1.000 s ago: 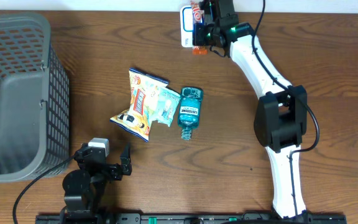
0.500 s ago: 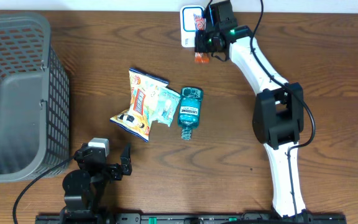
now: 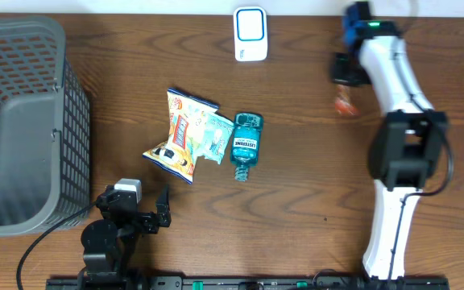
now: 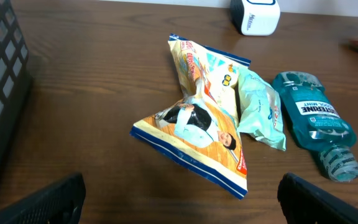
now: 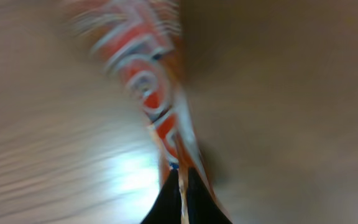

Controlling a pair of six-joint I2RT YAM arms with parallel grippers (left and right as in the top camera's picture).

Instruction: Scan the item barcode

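Shop-checkout setup on a wooden table (image 3: 296,201), grey mesh basket (image 3: 75,145), white barcode scanner (image 3: 250,32), snack bag (image 3: 182,135), mouthwash bottle (image 3: 245,145)

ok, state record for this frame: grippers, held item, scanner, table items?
left gripper: open, empty, low near the basket
right gripper: shut on red-and-white packet
packet position: right of the scanner, not over it
scanner: far table edge, uncovered
table items: snack bag, pale green pouch, mouthwash bottle, clustered mid-table
basket: left edge
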